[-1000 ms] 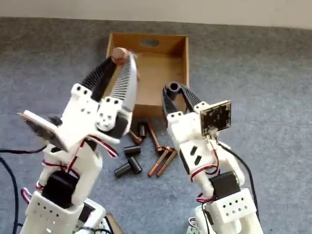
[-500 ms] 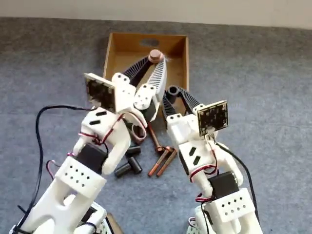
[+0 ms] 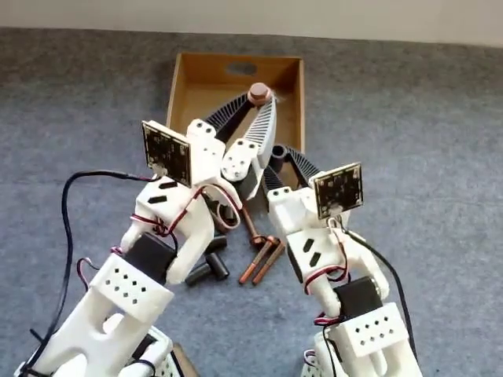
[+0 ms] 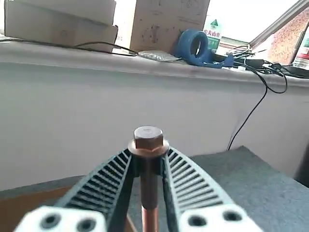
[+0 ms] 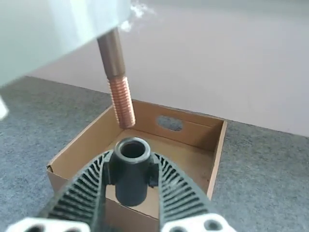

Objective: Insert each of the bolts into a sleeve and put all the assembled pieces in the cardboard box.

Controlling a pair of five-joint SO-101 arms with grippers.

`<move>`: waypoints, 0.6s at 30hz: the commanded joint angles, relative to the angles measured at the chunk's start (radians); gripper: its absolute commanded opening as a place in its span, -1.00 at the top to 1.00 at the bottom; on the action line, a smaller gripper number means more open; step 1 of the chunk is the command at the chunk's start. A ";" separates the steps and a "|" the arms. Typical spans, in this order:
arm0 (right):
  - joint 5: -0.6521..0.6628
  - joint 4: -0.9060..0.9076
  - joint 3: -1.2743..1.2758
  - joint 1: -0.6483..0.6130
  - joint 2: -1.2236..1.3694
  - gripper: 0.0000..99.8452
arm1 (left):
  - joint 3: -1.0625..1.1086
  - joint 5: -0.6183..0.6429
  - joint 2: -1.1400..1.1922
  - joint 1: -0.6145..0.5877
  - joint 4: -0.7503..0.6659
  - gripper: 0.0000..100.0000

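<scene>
Over the cardboard box (image 3: 206,78), L gripper (image 3: 260,106) stays clamped on an upright bolt (image 4: 147,140), head up; it swung right w/in the last sec, so the threaded tip now hangs close above the sleeve (image 5: 130,164) pinched in R gripper (image 5: 129,181), not yet in. Insertion looks next; spare bolts (image 3: 271,258) & sleeves (image 3: 198,273) lie nearer.

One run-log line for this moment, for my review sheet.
left end effector: shut on bolt | right end effector: shut on sleeve | bolt tip near sleeve mouth, not inserted | both at cardboard box
</scene>
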 commanded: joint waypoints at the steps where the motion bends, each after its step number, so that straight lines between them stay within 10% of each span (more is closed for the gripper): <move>1: 0.005 -0.024 -0.007 -0.012 -0.010 0.99 | -0.004 0.008 0.007 0.013 -0.025 0.98; 18: 0.005 -0.024 -0.005 -0.007 -0.007 0.99 | -0.012 0.005 0.058 0.051 -0.025 0.98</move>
